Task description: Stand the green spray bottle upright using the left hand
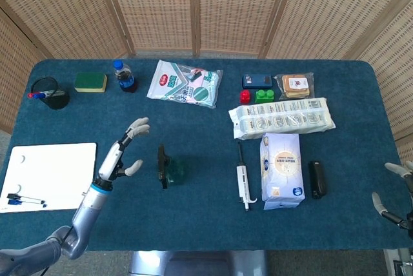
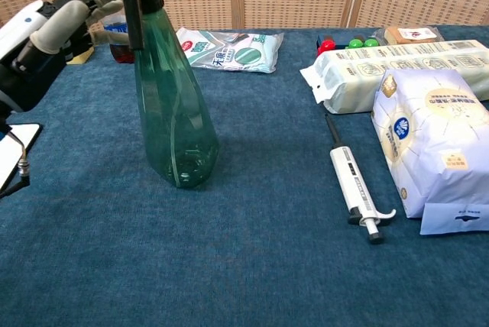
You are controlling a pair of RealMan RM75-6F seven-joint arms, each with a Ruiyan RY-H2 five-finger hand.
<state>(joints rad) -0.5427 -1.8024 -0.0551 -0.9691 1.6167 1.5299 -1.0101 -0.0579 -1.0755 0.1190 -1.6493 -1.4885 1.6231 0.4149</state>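
Translucent green plastic spray bottle is already standing upright, left-of-centre on the blue table, toward its front edge. My left hand is hanging just beside it, fingers spread wide, holding nothing. I'm judging a slow sideways pull-away best, avoiding nudging the black nozzle.

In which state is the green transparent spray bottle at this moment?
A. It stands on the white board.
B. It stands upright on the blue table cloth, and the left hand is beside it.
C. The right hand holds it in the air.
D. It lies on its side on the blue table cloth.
B: the chest view shows the green transparent spray bottle standing on its base on the blue table cloth, with the left hand open beside it.
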